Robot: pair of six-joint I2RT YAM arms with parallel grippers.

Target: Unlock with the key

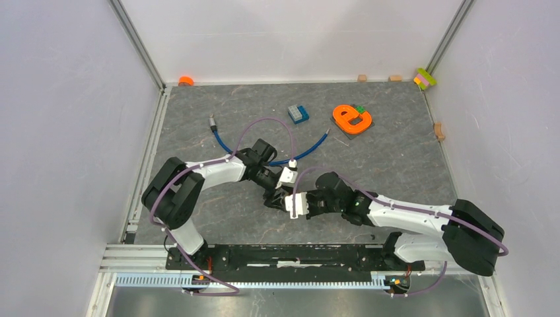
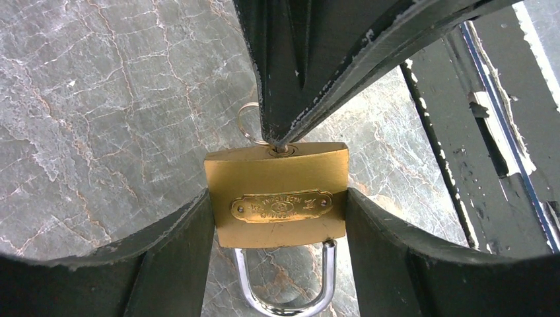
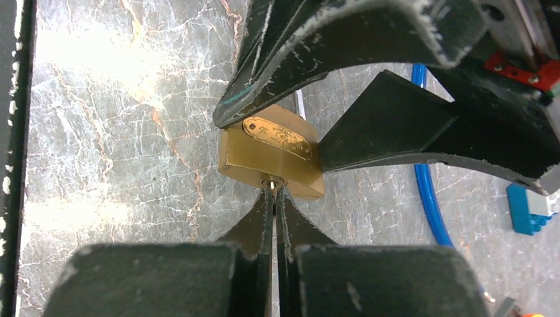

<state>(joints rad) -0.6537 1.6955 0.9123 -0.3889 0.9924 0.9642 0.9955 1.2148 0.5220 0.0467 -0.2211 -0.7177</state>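
The grey marbled counter (image 1: 198, 119) has both pincers meeting a little toward six o'clock of its middle. The left pincer (image 2: 278, 218) stands wide, its pads clamped on the two sides of the brass padlock (image 2: 277, 175). In that wrist's view the shackle (image 2: 284, 305) points to six o'clock. The right pincer (image 3: 274, 198) is squeezed fully together on the key (image 3: 273, 186), whose tip sits in the keyhole. A small key ring (image 2: 245, 125) shows at eleven o'clock of the padlock.

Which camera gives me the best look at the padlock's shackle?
The left wrist view: the silver shackle shows clear below the brass padlock body. In the right wrist view the left claw and the lock body cover it; the top view shows nothing of it.
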